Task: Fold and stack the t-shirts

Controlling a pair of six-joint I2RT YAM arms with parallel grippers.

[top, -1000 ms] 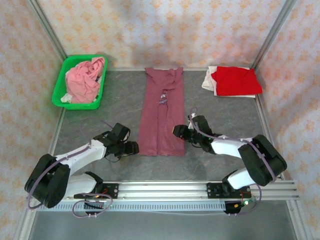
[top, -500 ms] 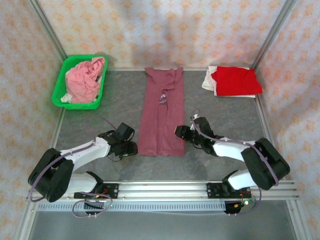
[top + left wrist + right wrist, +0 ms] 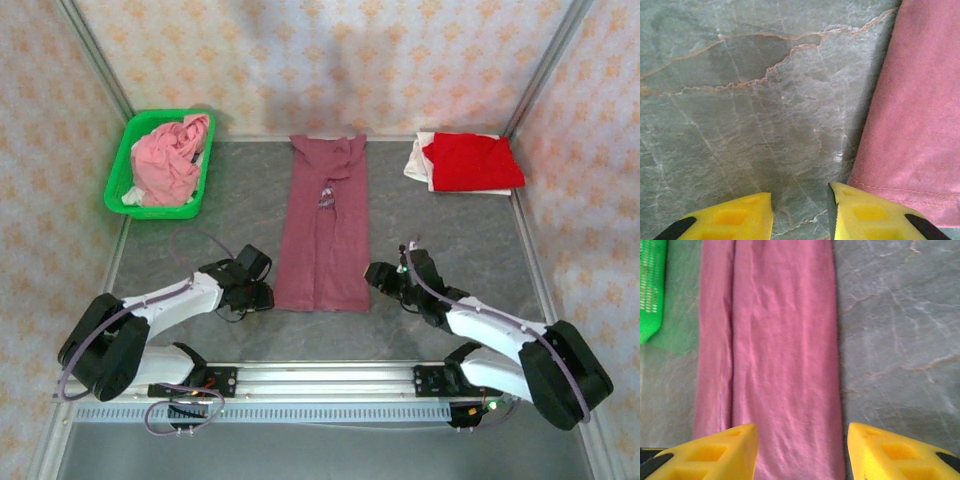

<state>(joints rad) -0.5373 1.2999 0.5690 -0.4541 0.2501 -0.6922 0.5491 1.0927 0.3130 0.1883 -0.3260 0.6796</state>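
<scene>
The maroon t-shirt point(image 3: 323, 225) lies in the middle of the table, folded lengthwise into a long strip. A red t-shirt point(image 3: 470, 160) rests folded on a white one point(image 3: 416, 160) at the back right. A pink t-shirt point(image 3: 168, 155) is bunched in the green basket. My left gripper point(image 3: 264, 296) sits low at the maroon shirt's near left corner. In the left wrist view its jaws point(image 3: 800, 215) stand apart over bare table, the right finger point(image 3: 865, 215) against the hem point(image 3: 920, 125). My right gripper point(image 3: 376, 276) is open by the near right corner, its jaws point(image 3: 802, 450) spanning the cloth point(image 3: 775, 350).
The green basket point(image 3: 118, 180) stands at the back left, and its edge point(image 3: 650, 290) shows in the right wrist view. Patterned walls enclose the table on three sides. A metal rail point(image 3: 330, 380) runs along the near edge.
My left gripper's jaws have narrowed and it has stayed by the shirt's corner. My right arm has drawn back toward the near right, away from the shirt's edge.
</scene>
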